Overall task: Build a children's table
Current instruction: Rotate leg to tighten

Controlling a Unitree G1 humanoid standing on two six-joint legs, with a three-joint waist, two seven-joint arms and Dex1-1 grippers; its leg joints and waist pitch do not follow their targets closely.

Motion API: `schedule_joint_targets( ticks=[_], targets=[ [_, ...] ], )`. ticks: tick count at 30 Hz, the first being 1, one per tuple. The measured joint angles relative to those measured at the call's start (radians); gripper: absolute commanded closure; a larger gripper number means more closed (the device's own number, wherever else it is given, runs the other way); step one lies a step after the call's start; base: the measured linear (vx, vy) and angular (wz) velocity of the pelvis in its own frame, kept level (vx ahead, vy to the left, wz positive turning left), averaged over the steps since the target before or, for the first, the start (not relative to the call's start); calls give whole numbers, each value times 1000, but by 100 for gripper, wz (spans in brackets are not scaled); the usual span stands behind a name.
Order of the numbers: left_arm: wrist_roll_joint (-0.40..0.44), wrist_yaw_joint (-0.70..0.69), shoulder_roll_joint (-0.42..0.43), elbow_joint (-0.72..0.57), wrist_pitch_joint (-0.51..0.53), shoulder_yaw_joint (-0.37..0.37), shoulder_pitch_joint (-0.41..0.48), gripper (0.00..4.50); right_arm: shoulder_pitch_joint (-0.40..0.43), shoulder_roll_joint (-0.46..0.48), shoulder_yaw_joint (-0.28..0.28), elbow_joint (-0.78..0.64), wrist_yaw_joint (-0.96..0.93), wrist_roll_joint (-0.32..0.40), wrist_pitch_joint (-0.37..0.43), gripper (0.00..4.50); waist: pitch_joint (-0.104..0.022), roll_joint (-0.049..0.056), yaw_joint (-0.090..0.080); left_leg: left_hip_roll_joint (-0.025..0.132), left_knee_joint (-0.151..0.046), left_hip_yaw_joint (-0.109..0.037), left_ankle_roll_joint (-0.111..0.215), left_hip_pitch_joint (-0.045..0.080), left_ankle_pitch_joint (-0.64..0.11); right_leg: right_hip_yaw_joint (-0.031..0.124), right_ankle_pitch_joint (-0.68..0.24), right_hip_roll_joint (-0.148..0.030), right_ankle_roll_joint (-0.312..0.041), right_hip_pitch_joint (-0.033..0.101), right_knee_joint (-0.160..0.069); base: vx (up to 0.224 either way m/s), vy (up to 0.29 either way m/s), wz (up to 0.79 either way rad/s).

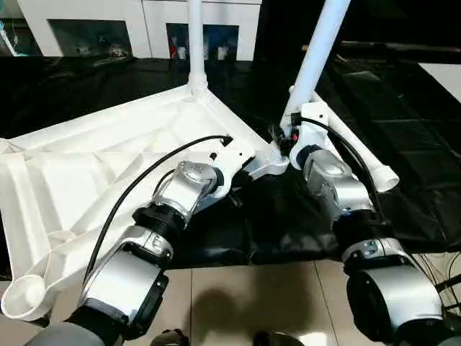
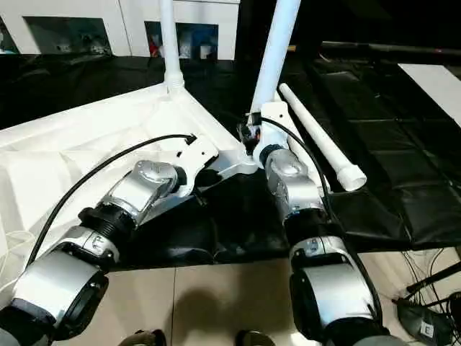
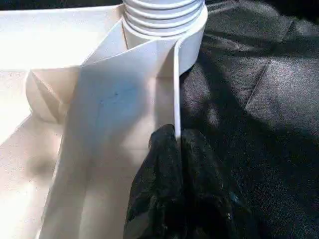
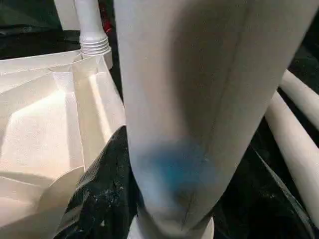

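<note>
The white plastic children's table top (image 1: 108,166), rectangular with ribbed underside, lies upside down on a black sheet covering a raised work table. The left pincer (image 3: 177,137) is closed narrow, pinching the thin side wall of the top, just short of the near corner socket. Beyond its fingertips, at the far end of the right side wall, one long tapered white leg (image 1: 195,43) stands upright, already seated in the far corner socket (image 3: 164,30).

The right pincer (image 4: 172,209) stands about half wide, its black fingers (image 4: 102,194) clasping a second white tapered leg (image 1: 317,50). This leg leans away from the pincer instead of standing plumb, its foot at the near corner socket.

The risk, as I judge it, is that the tilted leg jams or skips off the socket rim if pushed down before it is straightened. The left pinch on so thin a wall could also slip, letting the top slide on the smooth sheet.

Two more loose white legs (image 2: 320,140) lie on the sheet just beside the right pincer, close enough to be knocked. A white glass-door cabinet (image 1: 137,29) stands well beyond both pincers, and loose cables (image 2: 432,281) trail on the floor behind the right arm.
</note>
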Motion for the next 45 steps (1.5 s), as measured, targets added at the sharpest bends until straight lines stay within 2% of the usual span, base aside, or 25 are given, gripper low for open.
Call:
schedule_joint_targets(
  ticks=[2, 3, 4, 6, 7, 9, 17, 23, 24, 28, 31, 34, 39, 44, 45],
  targets=[
    [0, -6, 4, 0, -6, 0, -4, 450, -10, -1, -2, 3, 6, -5, -3, 268, 0, 0, 0, 0, -1, 0, 0, -6, 0, 0, 0, 0, 0, -6, 0, 0, 0, 0],
    [0, -7, 6, 0, -6, 0, -8, 450, -21, -3, -10, 11, 17, -4, -4, 233, 0, 0, -1, 0, 0, 0, 0, -10, 0, 0, 1, 0, -1, -11, 0, 0, 0, 0],
    [0, -7, 6, 0, -6, 0, -10, 450, -24, -6, -14, 13, 26, -4, -4, 233, 0, 0, -1, 0, -1, 1, 0, -12, 0, 0, 1, 0, -2, -13, 0, 0, 0, 0],
    [0, -7, 5, 0, -8, 0, -11, 450, -31, -7, -22, 46, 49, 1, -3, 198, 1, 0, 0, 0, 0, 2, 2, -13, 2, 0, 5, 0, -6, -13, 1, 0, 0, 0],
    [0, -7, 5, 0, -8, 0, -14, 450, -21, -5, -21, 70, 53, 3, 2, 195, 3, 0, 1, 1, 0, 2, 2, -13, 2, 0, 5, 0, -6, -13, 1, 0, 0, 0],
    [-3, -18, 10, -3, -15, 2, -18, 450, -10, -9, -28, 77, 64, 16, -18, 177, 7, 7, 0, 0, 0, 5, 3, -16, 2, 1, 9, -1, -11, -16, 1, 0, 0, 0],
    [-3, -20, 18, -3, -28, 6, -34, 450, -14, -16, -29, 65, 110, 18, -29, 108, 8, 7, 2, 2, -1, 6, 10, -19, 7, 0, 37, -2, -11, -20, 3, 0, 0, 0],
    [-3, -30, 28, -9, -41, 7, -54, 450, -11, -22, -31, 38, 141, 22, -69, 63, 9, 12, 4, 7, 0, 8, 21, -33, 15, -3, 44, 1, -6, -32, 4, 0, 0, 0],
    [-2, -33, 29, -11, -44, 7, -55, 450, -4, -24, -32, 27, 152, 26, -77, 42, 9, 13, 4, 7, 0, 9, 22, -35, 14, -3, 44, 1, -6, -34, 4, 0, 0, 0],
    [-1, -53, 44, -25, -50, 5, -56, 450, 18, -29, -31, -14, 172, 28, -91, 18, 9, 14, 2, 8, 4, 9, 23, -46, 14, -3, 44, 1, -7, -45, 6, 0, 0, 0],
    [0, -84, 64, -46, -56, 2, -42, 450, 49, -35, -22, -67, 185, 26, -92, 18, 10, 15, 2, 8, 5, 9, 24, -47, 14, -3, 44, 1, -6, -46, 7, 0, 0, 0],
    [-3, -167, 116, -114, -99, -14, 7, 450, 107, -66, 3, -188, 244, 28, -68, 18, 13, 19, 3, 8, 5, 10, 24, -47, 15, -2, 44, 1, -6, -46, 7, 0, 0, 0],
    [-25, -303, 208, -217, -133, -15, 81, 450, 186, -157, 28, -378, 364, 46, 24, 18, 14, 20, 2, 9, 5, 10, 24, -47, 15, -2, 44, 1, -6, -46, 7, 0, 0, 0],
    [-48, -402, 265, -289, -194, -15, 145, 450, 242, -222, 58, -491, 482, 98, 112, 18, 16, 22, 3, 9, 6, 10, 24, -47, 15, -2, 44, 1, -6, -47, 8, 0, 0, 0],
    [-61, -442, 287, -313, -213, -18, 163, 450, 271, -267, 78, -545, 547, 120, 148, 18, 17, 24, 8, 9, 5, 10, 24, -47, 15, -2, 44, 1, -6, -47, 8, 0, 0, 0]
  ],
)
